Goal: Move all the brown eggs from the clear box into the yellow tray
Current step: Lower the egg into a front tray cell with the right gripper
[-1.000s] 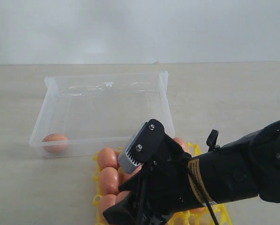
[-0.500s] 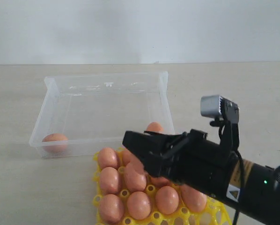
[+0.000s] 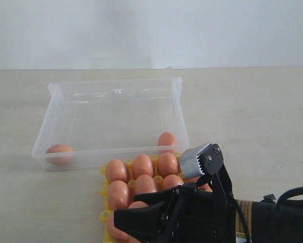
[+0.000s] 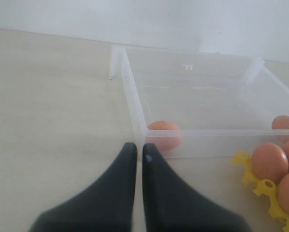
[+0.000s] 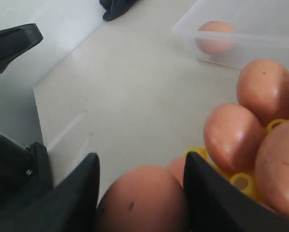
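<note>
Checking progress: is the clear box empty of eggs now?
No: the clear box holds one brown egg in one camera-side corner and another brown egg in the other.

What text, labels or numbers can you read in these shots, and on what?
No text is legible in any view.
Embossed mark on the far wall of the clear box: too faint to read.
Yellowish label on the right arm: partly hidden and blurred, unreadable.
Eggs and yellow tray: no print visible.
</note>
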You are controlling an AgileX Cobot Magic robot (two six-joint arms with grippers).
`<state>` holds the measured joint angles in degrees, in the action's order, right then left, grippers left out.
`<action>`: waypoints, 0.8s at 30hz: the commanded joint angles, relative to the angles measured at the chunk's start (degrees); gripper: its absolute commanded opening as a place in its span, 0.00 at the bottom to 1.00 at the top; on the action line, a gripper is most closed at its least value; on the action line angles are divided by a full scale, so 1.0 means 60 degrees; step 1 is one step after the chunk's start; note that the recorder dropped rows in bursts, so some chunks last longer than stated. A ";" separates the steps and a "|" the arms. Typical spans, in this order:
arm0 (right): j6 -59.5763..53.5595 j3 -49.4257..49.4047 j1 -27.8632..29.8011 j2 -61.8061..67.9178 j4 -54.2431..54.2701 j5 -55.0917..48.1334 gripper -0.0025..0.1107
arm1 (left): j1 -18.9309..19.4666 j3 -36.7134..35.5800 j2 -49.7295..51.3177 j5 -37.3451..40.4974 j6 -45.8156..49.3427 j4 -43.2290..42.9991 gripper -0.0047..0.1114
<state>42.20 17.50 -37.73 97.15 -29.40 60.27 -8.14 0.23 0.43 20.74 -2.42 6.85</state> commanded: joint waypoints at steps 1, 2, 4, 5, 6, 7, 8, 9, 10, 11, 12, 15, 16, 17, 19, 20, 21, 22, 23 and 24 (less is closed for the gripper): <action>-0.0152 0.0076 -0.0014 0.0037 -0.0395 0.0093 0.02 | -0.0022 -0.0038 0.0041 -0.0071 0.0040 -0.0040 0.08; -0.0172 0.0076 -0.0014 0.0037 -0.0559 0.0010 0.02 | -0.0022 -0.0038 0.0041 -0.0071 0.0040 -0.0040 0.08; -0.0172 0.0076 -0.0014 0.0037 -0.0977 -0.0311 0.02 | -0.0022 -0.0038 0.0041 -0.0071 0.0040 -0.0040 0.08; -0.0172 0.0076 -0.0014 0.0037 -0.1107 -0.0463 0.02 | -0.0022 -0.0038 0.0041 -0.0071 0.0040 -0.0040 0.08; -0.0172 0.0076 -0.0014 0.0037 -0.1229 -0.0644 0.02 | -0.0022 -0.0038 0.0041 -0.0071 0.0040 -0.0040 0.08; -0.0172 0.0076 -0.0014 0.0037 -0.1341 -0.0825 0.02 | -0.0022 -0.0038 0.0041 -0.0071 0.0040 -0.0040 0.08; -0.0194 0.0076 -0.0014 0.0037 -0.1425 -0.0946 0.02 | -0.0022 -0.0038 0.0041 -0.0071 0.0040 -0.0040 0.08; -0.0268 0.0076 -0.0014 0.0037 -0.1423 -0.1011 0.02 | -0.0022 -0.0038 0.0041 -0.0071 0.0040 -0.0040 0.08; -0.0387 0.0076 -0.0014 0.0037 -0.1423 -0.1014 0.02 | -0.0022 -0.0038 0.0041 -0.0071 0.0040 -0.0040 0.08; -0.0583 0.0076 -0.0014 0.0037 -0.1396 -0.1014 0.02 | -0.0022 -0.0038 0.0041 -0.0071 0.0040 -0.0040 0.08; -0.0846 0.0076 -0.0014 0.0037 -0.1281 -0.1014 0.02 | -0.0022 -0.0038 0.0041 -0.0071 0.0040 -0.0040 0.08; -0.1392 0.0076 -0.0014 0.0037 -0.0905 -0.1075 0.02 | -0.0022 -0.0038 0.0041 -0.0071 0.0040 -0.0040 0.08; -0.1528 0.0076 -0.0014 0.0037 -0.0843 -0.1132 0.02 | -0.0022 -0.0038 0.0041 -0.0071 0.0040 -0.0040 0.08; -0.1661 0.0076 -0.0014 0.0037 -0.0825 -0.1251 0.02 | -0.0022 -0.0038 0.0041 -0.0071 0.0040 -0.0040 0.08; -0.1705 0.0076 -0.0014 0.0037 -0.0825 -0.1444 0.02 | -0.0022 -0.0038 0.0041 -0.0071 0.0040 -0.0040 0.08; -0.1758 0.0076 -0.0014 0.0037 -0.0901 -0.1488 0.02 | -0.0022 -0.0038 0.0041 -0.0071 0.0040 -0.0040 0.08; -0.1863 0.0076 -0.0014 0.0037 -0.0974 -0.1488 0.02 | -0.0022 -0.0038 0.0041 -0.0071 0.0040 -0.0040 0.08; -0.1932 0.0076 -0.0014 0.0037 -0.1000 -0.1488 0.02 | -0.0022 -0.0038 0.0041 -0.0071 0.0040 -0.0040 0.08; -0.1990 0.0076 -0.0014 0.0037 -0.1000 -0.1488 0.02 | -0.0022 -0.0038 0.0041 -0.0071 0.0040 -0.0040 0.08; -0.2060 0.0076 -0.0014 0.0037 -0.1000 -0.1488 0.02 | -0.0022 -0.0038 0.0041 -0.0071 0.0040 -0.0040 0.08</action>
<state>31.56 17.73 -37.73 97.39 -35.16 51.52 -8.14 0.23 0.43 20.74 -2.42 6.85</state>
